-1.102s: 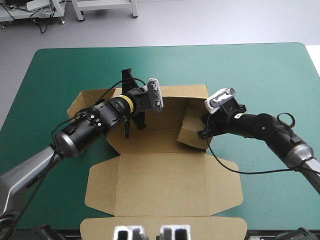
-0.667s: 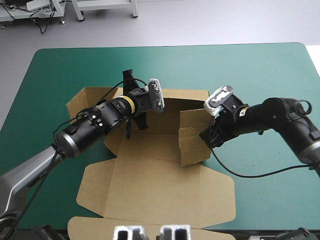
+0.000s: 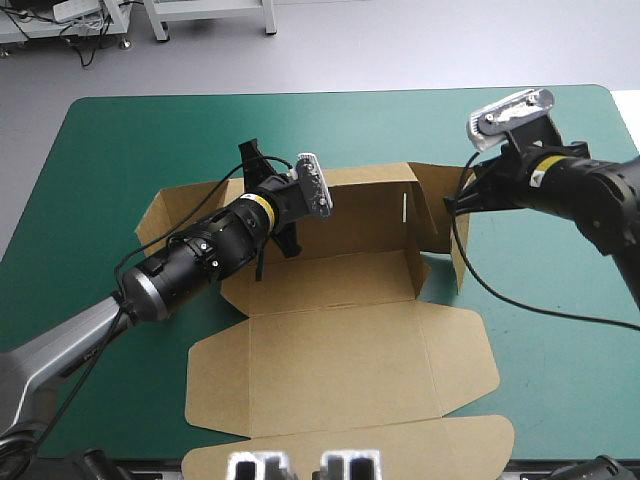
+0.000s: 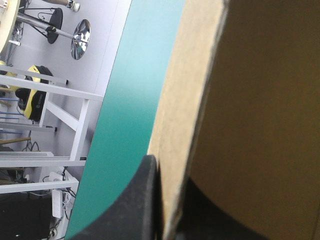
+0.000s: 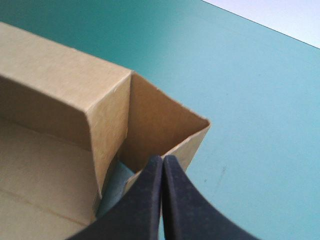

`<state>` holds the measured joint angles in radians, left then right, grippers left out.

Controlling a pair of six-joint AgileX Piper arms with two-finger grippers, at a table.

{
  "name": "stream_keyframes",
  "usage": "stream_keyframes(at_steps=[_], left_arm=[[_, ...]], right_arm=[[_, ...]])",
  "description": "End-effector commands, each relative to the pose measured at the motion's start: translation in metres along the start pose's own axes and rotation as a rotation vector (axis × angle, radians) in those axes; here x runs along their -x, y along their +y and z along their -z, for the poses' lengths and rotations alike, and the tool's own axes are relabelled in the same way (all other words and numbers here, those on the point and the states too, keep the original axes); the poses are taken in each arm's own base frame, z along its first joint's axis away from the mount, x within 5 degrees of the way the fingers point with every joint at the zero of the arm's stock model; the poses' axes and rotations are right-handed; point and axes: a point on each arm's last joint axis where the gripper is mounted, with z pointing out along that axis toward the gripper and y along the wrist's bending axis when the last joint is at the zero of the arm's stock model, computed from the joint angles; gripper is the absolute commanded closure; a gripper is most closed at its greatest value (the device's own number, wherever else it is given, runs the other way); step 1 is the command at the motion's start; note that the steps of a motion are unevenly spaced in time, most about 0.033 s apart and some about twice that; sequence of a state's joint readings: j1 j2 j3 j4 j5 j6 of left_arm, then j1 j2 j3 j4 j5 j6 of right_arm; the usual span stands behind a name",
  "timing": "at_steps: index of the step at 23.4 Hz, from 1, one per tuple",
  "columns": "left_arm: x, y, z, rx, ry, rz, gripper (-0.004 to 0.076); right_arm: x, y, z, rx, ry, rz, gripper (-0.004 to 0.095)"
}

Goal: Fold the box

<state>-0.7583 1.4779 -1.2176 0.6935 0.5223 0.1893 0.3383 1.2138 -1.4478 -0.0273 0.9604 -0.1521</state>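
High view downward from behind; wrist views close on the box [image 3: 330, 340] (shared).

The table [image 3: 330, 120] carries a teal-green cover [image 3: 120, 140] that lies flat and smooth. In the high view its far edge runs straight across, and both far corners are rounded. The left and right edges spread outward toward the near side. From the left wrist the cover shows as a long strip ending in a straight edge. From the right wrist it spreads wide, with a small dark scuff [image 5: 219, 173] on it and one straight table edge beyond.
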Motion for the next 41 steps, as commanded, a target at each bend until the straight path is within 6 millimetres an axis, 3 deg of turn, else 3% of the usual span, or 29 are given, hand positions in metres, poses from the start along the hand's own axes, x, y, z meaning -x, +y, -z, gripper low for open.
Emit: stream_keyframes(at_steps=[1, 5, 7, 13, 19, 25, 32, 41], left_arm=[[0.017, 0.002, 0.018, 0.018, -0.081, 0.010, 0.0734], [0.016, -0.002, 0.019, 0.015, -0.054, -0.023, 0.0734], [0.015, -0.003, 0.017, 0.018, -0.051, -0.044, 0.0734], [0.005, -0.013, 0.010, 0.032, -0.020, -0.135, 0.0734], [0.002, -0.018, 0.007, 0.053, -0.039, -0.130, 0.0734], [0.002, -0.016, 0.007, 0.067, -0.034, -0.155, 0.0734], [0.002, -0.016, 0.007, 0.068, -0.035, -0.157, 0.0734], [0.003, -0.016, 0.007, 0.068, -0.040, -0.157, 0.0734]], right_arm=[[0.032, -0.012, -0.013, -0.069, -0.080, -0.027, 0.0928], [0.069, -0.037, -0.053, -0.023, 0.002, -0.117, 0.0928], [0.077, -0.054, -0.074, 0.041, 0.071, -0.167, 0.0928], [0.072, -0.069, -0.122, 0.128, 0.122, -0.276, 0.0928], [0.053, -0.065, -0.164, 0.205, 0.255, -0.315, 0.0927], [0.039, -0.059, -0.168, 0.233, 0.312, -0.319, 0.0928], [0.001, -0.040, -0.137, 0.312, 0.388, -0.217, 0.0928], [-0.041, -0.018, -0.122, 0.360, 0.214, -0.134, 0.0928]])
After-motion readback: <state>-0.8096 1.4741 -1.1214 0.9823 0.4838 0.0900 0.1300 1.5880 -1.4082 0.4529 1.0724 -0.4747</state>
